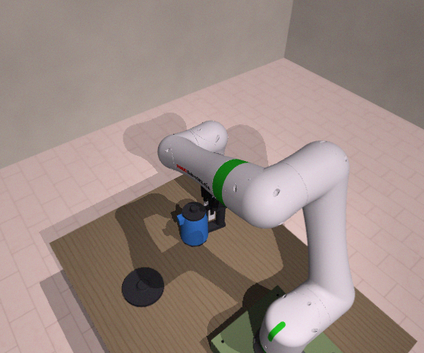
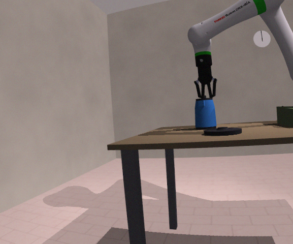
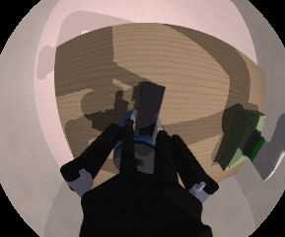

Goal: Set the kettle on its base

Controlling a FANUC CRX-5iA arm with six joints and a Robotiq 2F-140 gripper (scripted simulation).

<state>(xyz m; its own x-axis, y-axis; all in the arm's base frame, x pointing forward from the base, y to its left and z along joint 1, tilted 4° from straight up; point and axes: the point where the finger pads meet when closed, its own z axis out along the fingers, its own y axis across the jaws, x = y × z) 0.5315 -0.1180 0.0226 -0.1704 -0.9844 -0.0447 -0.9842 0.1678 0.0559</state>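
Note:
The blue kettle [image 1: 192,228] with a black lid stands upright on the wooden table, its spout pointing left in the top view. It also shows in the exterior view [image 2: 205,113]. My gripper [image 2: 205,96] comes down from above and is shut on the kettle's black handle [image 1: 214,220] at the top. In the wrist view the handle [image 3: 149,109] sits between the fingers. The round black base [image 1: 142,286] with its centre stud lies apart from the kettle, nearer the table's front left; in the exterior view the base [image 2: 222,130] lies just in front of the kettle.
The arm's green pedestal [image 1: 242,334] stands at the table's near right corner, and also shows in the exterior view [image 2: 292,116]. The arm's forearm passes over the kettle's right side. The table edges run close to the base on the left.

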